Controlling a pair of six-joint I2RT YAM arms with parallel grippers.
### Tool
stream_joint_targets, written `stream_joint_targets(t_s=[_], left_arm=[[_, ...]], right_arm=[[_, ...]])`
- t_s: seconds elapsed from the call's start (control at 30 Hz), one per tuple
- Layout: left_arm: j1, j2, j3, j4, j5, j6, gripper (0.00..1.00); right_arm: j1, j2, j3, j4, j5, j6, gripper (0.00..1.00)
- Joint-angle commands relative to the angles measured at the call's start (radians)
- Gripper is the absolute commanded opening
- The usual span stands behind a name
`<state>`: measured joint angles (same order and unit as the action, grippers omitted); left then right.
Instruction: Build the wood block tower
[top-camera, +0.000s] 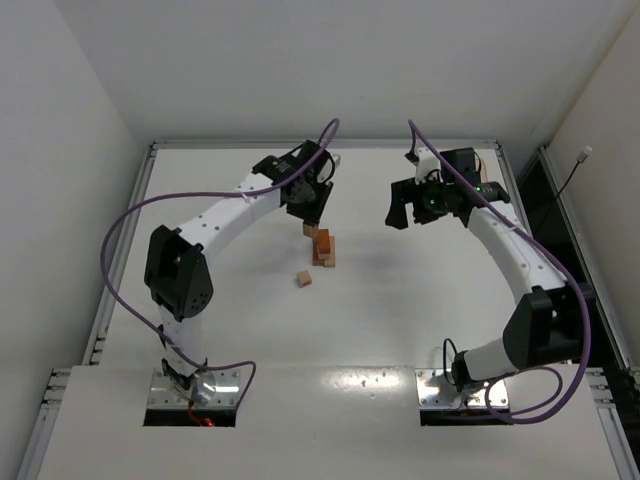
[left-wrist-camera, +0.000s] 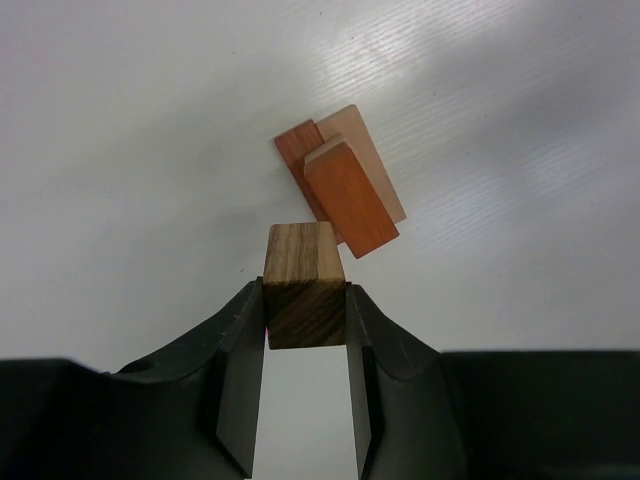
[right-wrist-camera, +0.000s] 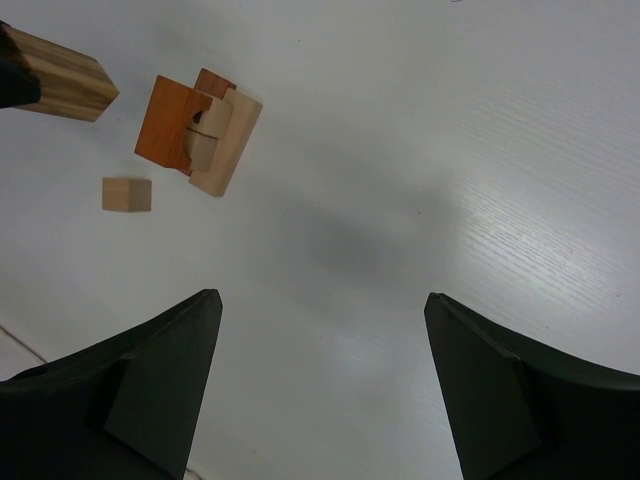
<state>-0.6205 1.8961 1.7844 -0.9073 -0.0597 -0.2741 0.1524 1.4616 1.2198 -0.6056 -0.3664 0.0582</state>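
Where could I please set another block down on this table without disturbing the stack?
Bare table lies between the stacked blocks and the right end effector, and from the loose cube toward the arm bases. It is crowded at the stacked blocks, where the left end effector holds a block.

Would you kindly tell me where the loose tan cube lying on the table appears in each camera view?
Top external: the loose tan cube sits near centre, just below-left of the stack.
Left wrist: not in view.
Right wrist: far left, below-left of the stack.
Shared landmark: the stack, visible in all three.
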Motion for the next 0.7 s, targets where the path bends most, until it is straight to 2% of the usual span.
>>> stream_joint_targets(t_s=[0.0,0.1,0.17,0.23,0.37,0.47,0.67], left_arm=[[-0.007,-0.075,0.006,0.051,-0.006,-0.073,0.0],[-0.007,-0.12,0.006,0.051,-0.006,-0.108,0.0],[-0.007,-0.141,0.006,0.051,-0.054,-0.148,0.0],[-0.007,-0.192,-0.046,0.051,-0.103,-0.233,0.0],[-0.007,-0.278,-0.149,0.102,-0.072,-0.353,0.0],[-0.016,-0.247,-0.117,0.102,-0.049,-0.407,0.0],[-0.016,-0.131,-0.028,0.081,-0.095,-0.448,0.0]], right_arm=[[-0.005,-0.006,0.004,0.035,0.0,0.017,0.8],[-0.005,-0.006,0.004,0.035,0.009,0.017,0.8],[-0.005,-0.006,0.004,0.035,0.009,0.017,0.8],[-0.005,-0.006,0.004,0.035,0.009,0.017,0.8],[-0.005,0.013,0.014,0.035,0.009,0.026,0.8],[-0.005,0.023,0.023,0.035,0.009,0.026,0.8],[-0.005,0.023,0.023,0.035,0.018,0.026,0.8]])
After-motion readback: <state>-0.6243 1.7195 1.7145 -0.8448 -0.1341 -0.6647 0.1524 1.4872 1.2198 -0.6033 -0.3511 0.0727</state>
